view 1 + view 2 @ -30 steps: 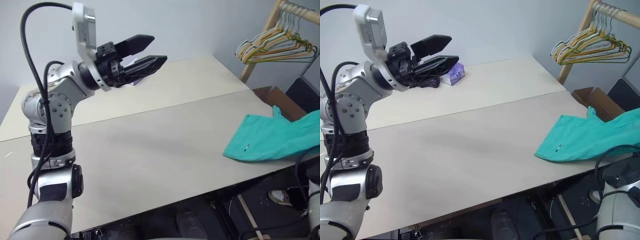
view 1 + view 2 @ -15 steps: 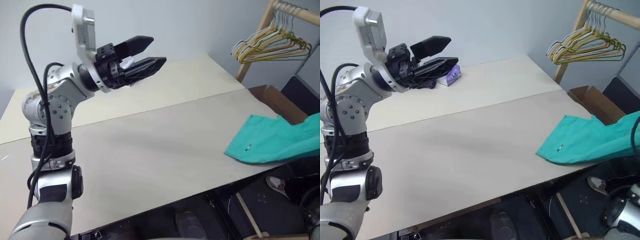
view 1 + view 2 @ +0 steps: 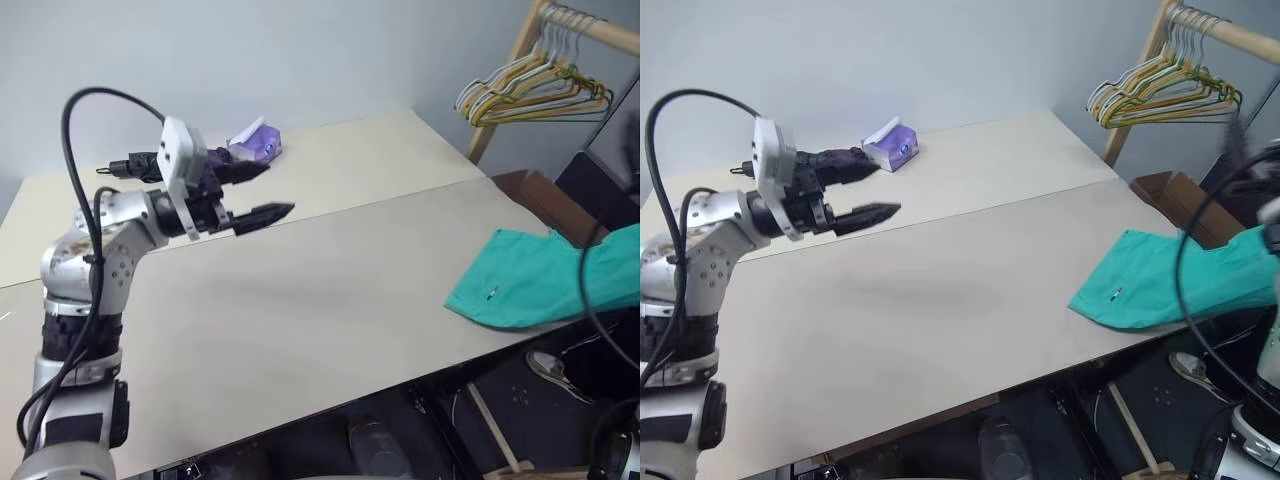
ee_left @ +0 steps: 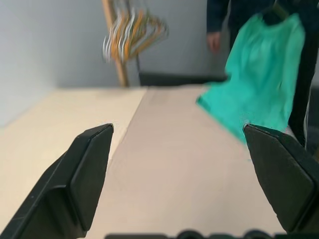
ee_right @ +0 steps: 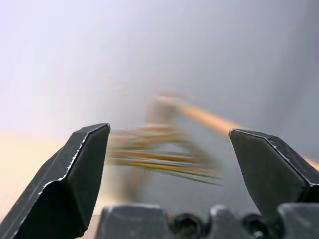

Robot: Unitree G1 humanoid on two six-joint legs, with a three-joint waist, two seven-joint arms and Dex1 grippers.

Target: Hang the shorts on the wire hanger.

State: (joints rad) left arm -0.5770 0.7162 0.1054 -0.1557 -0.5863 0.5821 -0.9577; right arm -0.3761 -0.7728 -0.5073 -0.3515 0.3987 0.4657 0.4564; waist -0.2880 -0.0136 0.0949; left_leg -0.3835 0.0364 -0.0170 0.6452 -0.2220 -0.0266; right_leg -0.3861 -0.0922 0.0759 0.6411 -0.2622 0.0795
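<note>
The teal shorts (image 3: 530, 285) are held up at the table's right edge, their lower end on the table; the left wrist view has them too (image 4: 254, 84). The single wire hanger is out of view. My left gripper (image 3: 262, 192) hovers well above the table's back left, far from the shorts, pointing level toward them. It is open, its black fingers (image 4: 89, 169) wide apart and empty. My right gripper (image 5: 169, 184) is open and empty as well, aimed up at the blurred bunch of hangers. My right arm's cable (image 3: 1190, 260) crosses in front of the shorts.
A bunch of pastel hangers (image 3: 530, 90) hangs on a wooden rack (image 3: 505, 80) beyond the table's far right corner. A purple tissue box (image 3: 253, 143) sits at the back, behind my left gripper. A cardboard box (image 3: 540, 195) stands beside the table (image 3: 330, 300). A person's hand (image 4: 215, 42) shows past the shorts.
My left gripper has sunk from high above the table but stays well above it, still open. My right arm and its cable have swung up into the right edge of the picture.
</note>
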